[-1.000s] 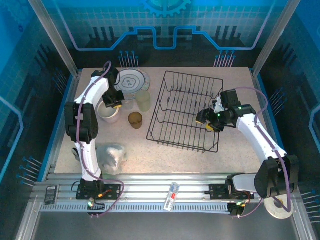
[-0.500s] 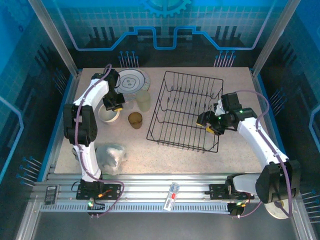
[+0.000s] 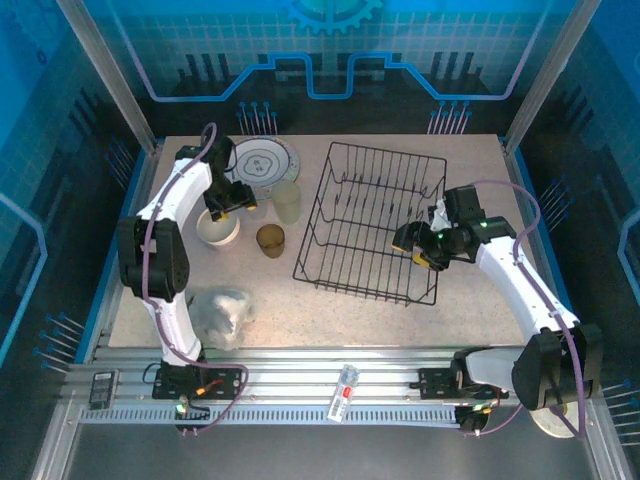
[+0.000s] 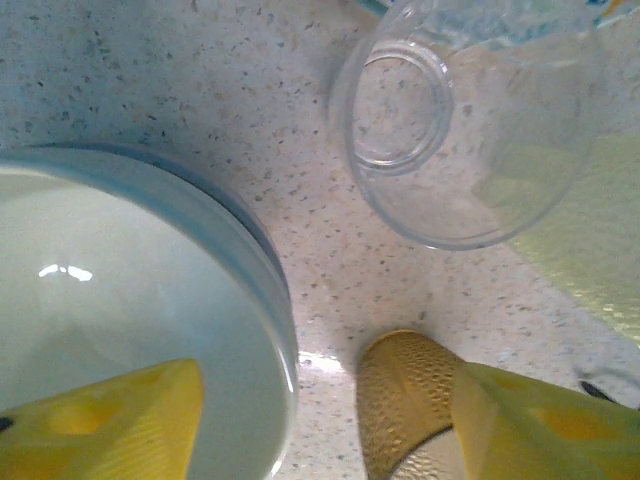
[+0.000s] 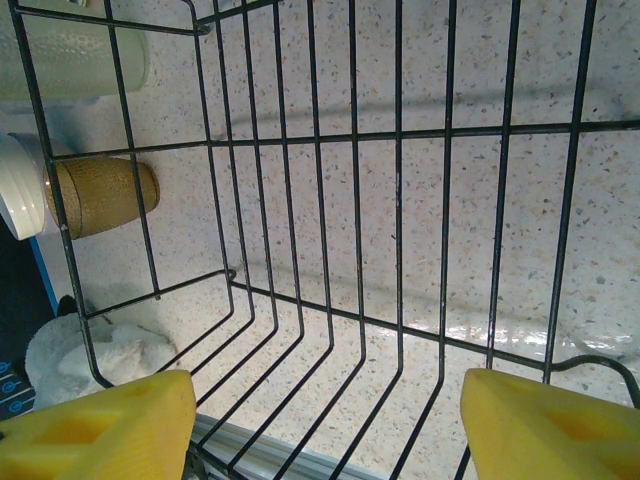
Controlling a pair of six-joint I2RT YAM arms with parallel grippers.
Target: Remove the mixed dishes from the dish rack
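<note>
Black wire rectangular dish rack (image 3: 365,290) sits centre-right on the speckled counter (image 3: 470,190). On the counter left of it: patterned round white plate (image 3: 262,160), pale translucent cup (image 3: 287,200), small brown cup (image 3: 270,240), white bowl (image 3: 217,228). Left pincer (image 3: 228,208) open, straddling the bowl rim. Right pincer (image 3: 418,245) open over the rack's right side.

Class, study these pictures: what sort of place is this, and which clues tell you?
Probably a robotics lab cell, not a kitchen: left arm and right arm bolted to a metal rail, screened walls around the table, a dish rack.
</note>
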